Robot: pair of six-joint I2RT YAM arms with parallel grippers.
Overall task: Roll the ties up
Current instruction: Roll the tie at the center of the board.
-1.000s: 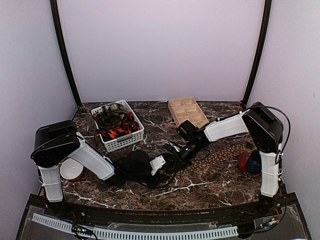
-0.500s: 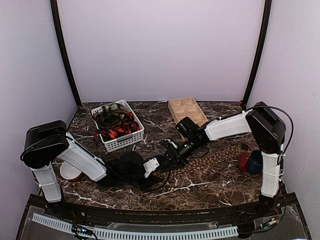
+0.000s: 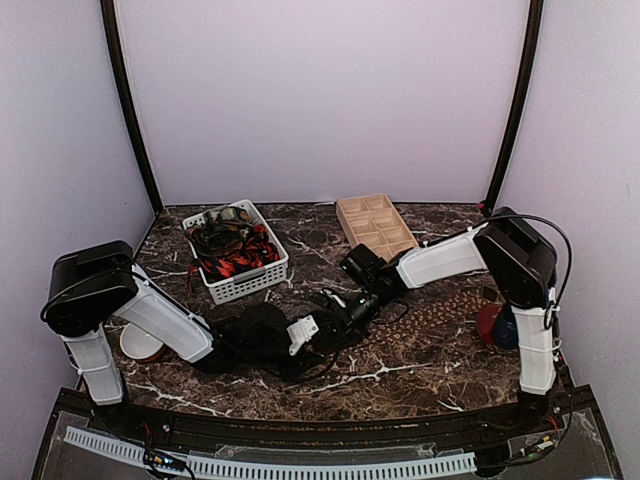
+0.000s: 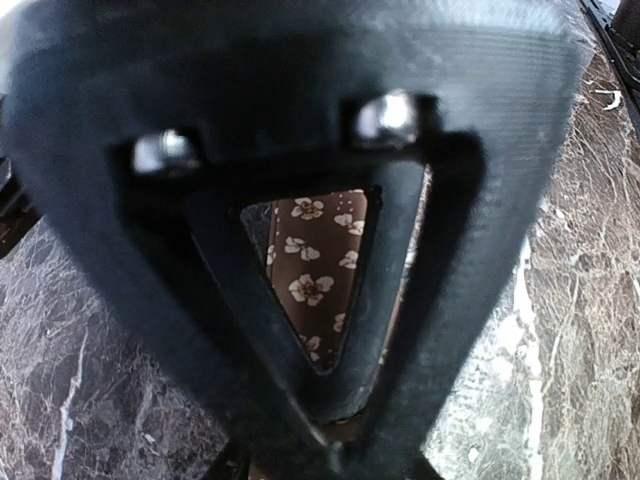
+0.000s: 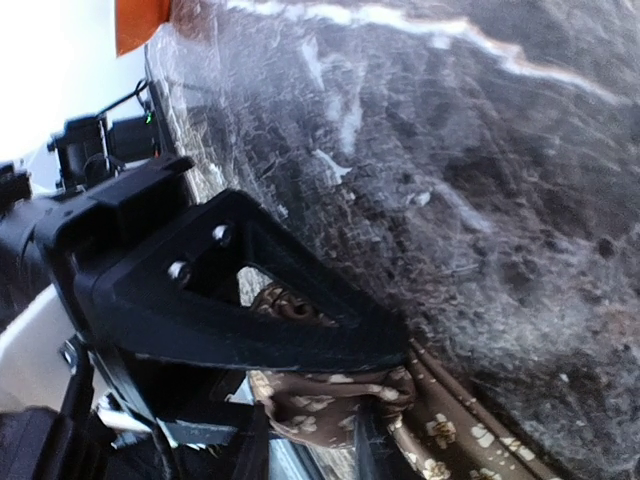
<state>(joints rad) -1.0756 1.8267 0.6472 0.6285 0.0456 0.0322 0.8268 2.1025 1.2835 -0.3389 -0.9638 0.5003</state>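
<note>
Left wrist: left end effector (image 4: 330, 400) fills view; brown tie (image 4: 315, 270) mostly hidden.

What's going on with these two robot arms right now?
Both arms are working on a brown flowered tie in the middle of the marble table. The left gripper and right gripper meet over its bunched end, and the rest trails to the right. More ties sit in the white basket behind. Whether either gripper is clamping the tie isn't clear.
</note>
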